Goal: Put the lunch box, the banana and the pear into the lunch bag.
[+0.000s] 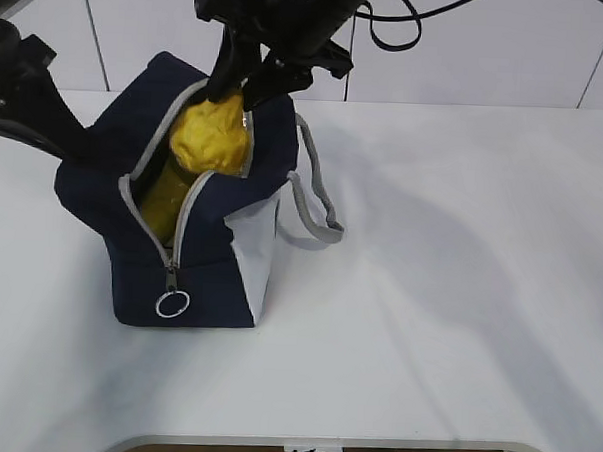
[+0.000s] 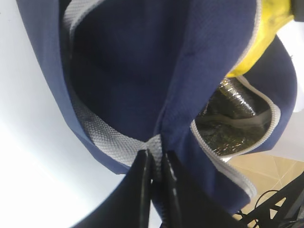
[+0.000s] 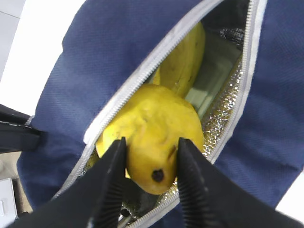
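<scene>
Right end effector (image 3: 148, 156) is over the lunch bag's (image 1: 93, 177) zipper opening, jaws partly open and straddling the pear (image 3: 152, 142). Fingers sit against both flanks of the fruit; I can't tell whether it is gripped or just let go. The pear sits in the mouth of the opening, dark blossom end toward the wrist camera, roughly half above the zipper line.

Left end effector (image 2: 156, 164) is closed tight, pinching the grey webbing (image 2: 102, 137) and navy fabric at the bag's left edge, which looks like it holds the opening spread.

Banana (image 3: 183, 61) is already inside, long axis running along the zipper slot, beyond the pear. Under it a pale green surface shows against the foil lining, probably the lunch box lid (image 3: 213, 71).

Key relation: the pear is directly between the right fingers, and the bag cavity is straight below. My read is a plain release or short push down, along the slot. The right arm is the one on it.

Bag stands at the left side of the tabletop (image 1: 459, 293), ring pull (image 1: 172, 303) toward the front edge. No brand, label or writing readable anywhere.
</scene>
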